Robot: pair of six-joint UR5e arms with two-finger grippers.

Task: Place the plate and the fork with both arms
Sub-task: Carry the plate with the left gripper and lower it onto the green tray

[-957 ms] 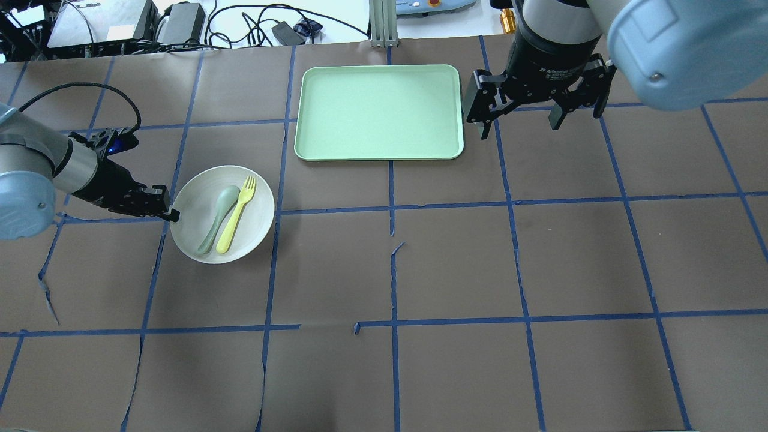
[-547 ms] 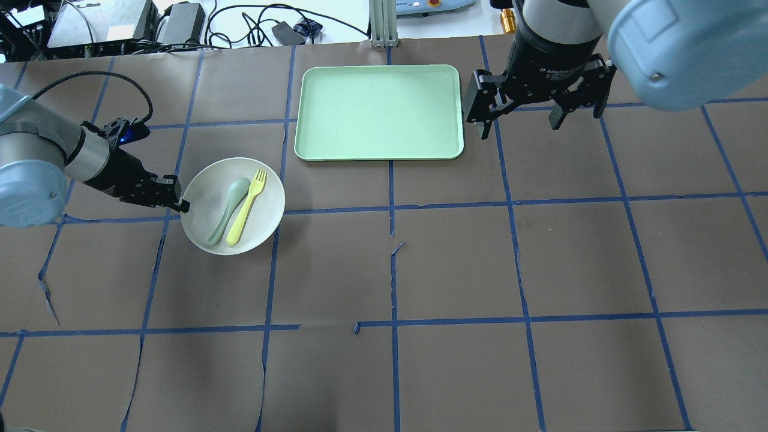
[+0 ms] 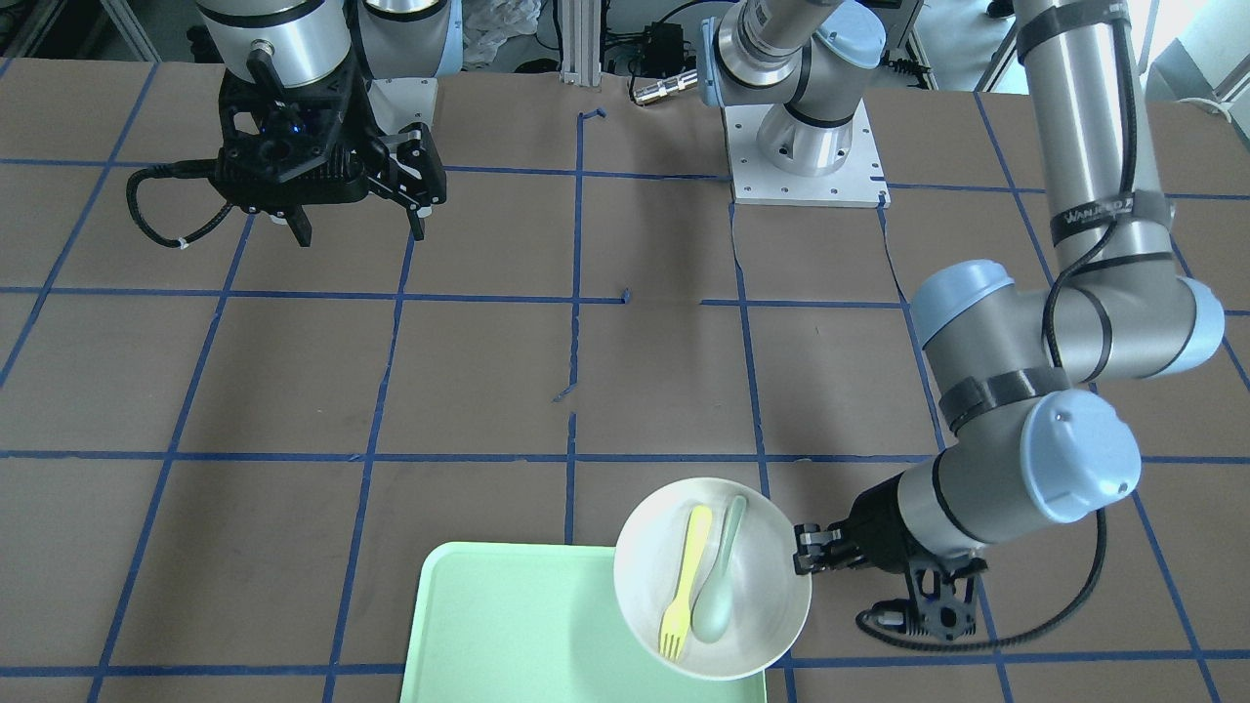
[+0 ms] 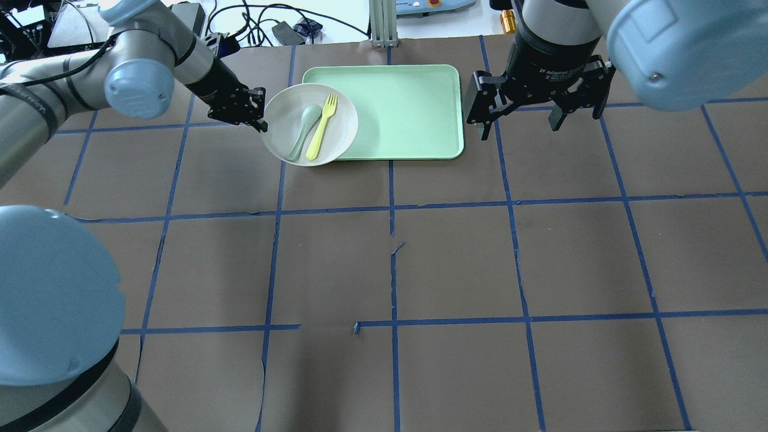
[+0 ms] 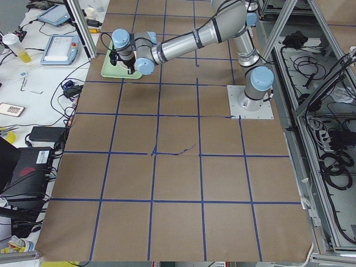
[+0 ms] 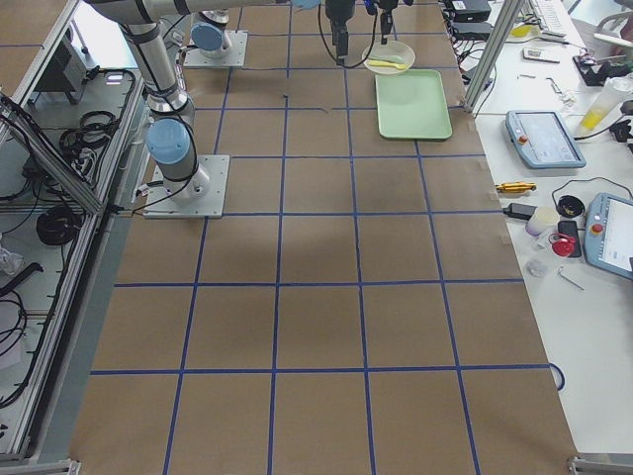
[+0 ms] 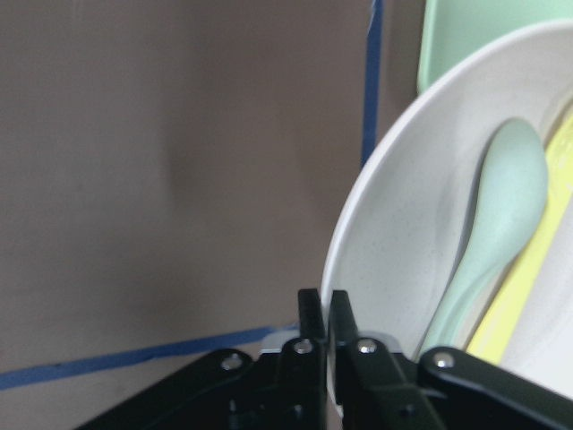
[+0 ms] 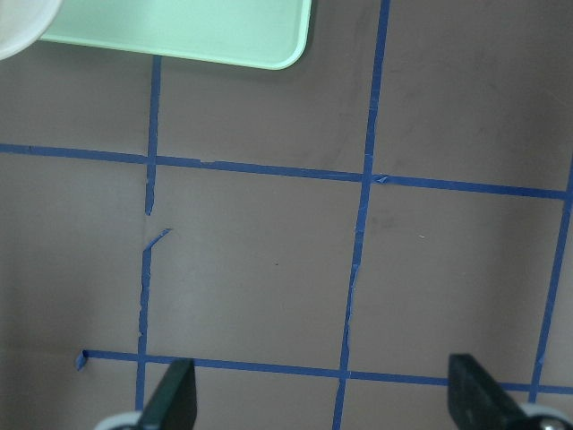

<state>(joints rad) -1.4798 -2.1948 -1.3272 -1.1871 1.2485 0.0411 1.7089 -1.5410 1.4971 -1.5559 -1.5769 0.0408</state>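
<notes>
White plate [image 4: 282, 114] now overlaps the tray's [image 4: 408, 108] left edge.
My left gripper [image 4: 261, 122], clamped on its rim, swung it over from further left (spoon [image 4: 298, 135] and fork [image 4: 322, 127] riding inside); setting down looks next, my right gripper [image 4: 519, 125] waiting wide open, empty.

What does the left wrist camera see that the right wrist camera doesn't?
Only left wrist: the left gripper shut on the plate rim, with the spoon and fork lying in it. Only right wrist: the right gripper, open and holding nothing. Both: the taped table, a bit of the green tray and some plate edge.
</notes>
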